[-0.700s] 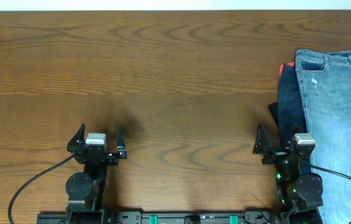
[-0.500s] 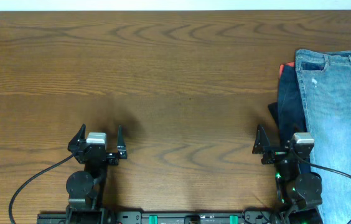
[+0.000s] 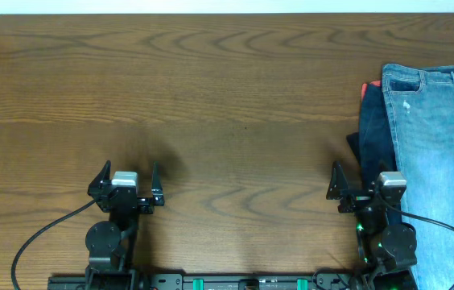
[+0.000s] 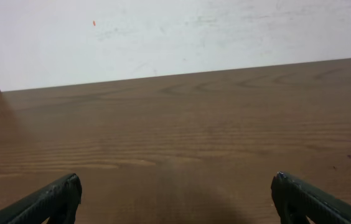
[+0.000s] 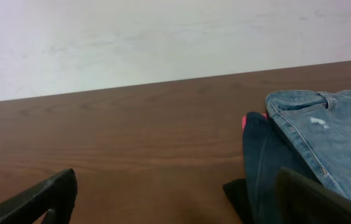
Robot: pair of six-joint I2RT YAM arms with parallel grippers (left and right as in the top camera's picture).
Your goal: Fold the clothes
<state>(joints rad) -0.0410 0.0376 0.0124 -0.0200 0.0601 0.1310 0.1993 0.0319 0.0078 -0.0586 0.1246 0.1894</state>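
Two robot arms rest at the near edge of a wooden table, seen from overhead; the left gripper sits low on the left side with its jaws spread wide and nothing between them, only bare wood grain showing past its dark fingertips in the left wrist view; the right gripper sits low on the right side, likewise fully spread and holding nothing, its near finger just beside the edge of the laundry pile; the clothes lie heaped at the table's right edge, well apart from the left arm; on top is a pair of faded light-blue jeans, laid lengthwise and running off the right side of the picture, with a small pale mark near the waistband; beneath them a dark navy garment juts out to the left, and a sliver of coral-red fabric peeks from under the far corner of the stack; a black cable loops from each gripper toward the table's near edge; a pale wall rises behind the table
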